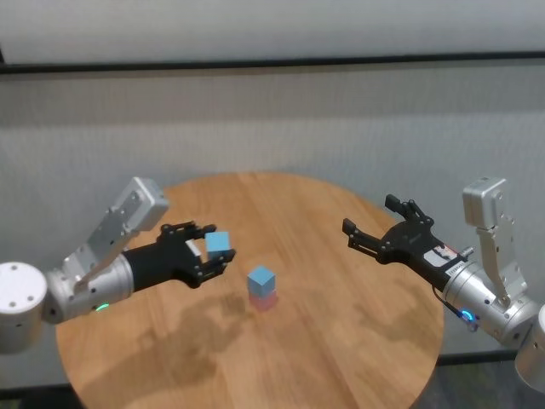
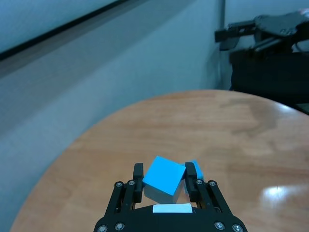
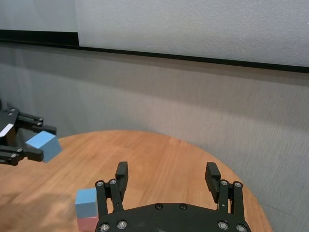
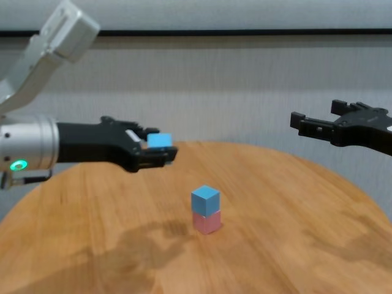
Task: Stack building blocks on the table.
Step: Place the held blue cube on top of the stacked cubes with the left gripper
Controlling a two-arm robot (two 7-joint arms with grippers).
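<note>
A light blue block (image 1: 261, 278) sits on a pink block (image 1: 264, 298) near the middle of the round wooden table (image 1: 341, 341); the stack also shows in the chest view (image 4: 205, 200). My left gripper (image 1: 213, 248) is shut on the second light blue block (image 1: 219, 242), held tilted in the air to the left of the stack and above the table; it also shows in the left wrist view (image 2: 164, 177). My right gripper (image 1: 368, 230) is open and empty, raised over the table's right side, apart from the stack.
A grey wall (image 1: 281, 119) with a dark rail stands behind the table. The table's edge (image 1: 426, 290) runs under my right arm.
</note>
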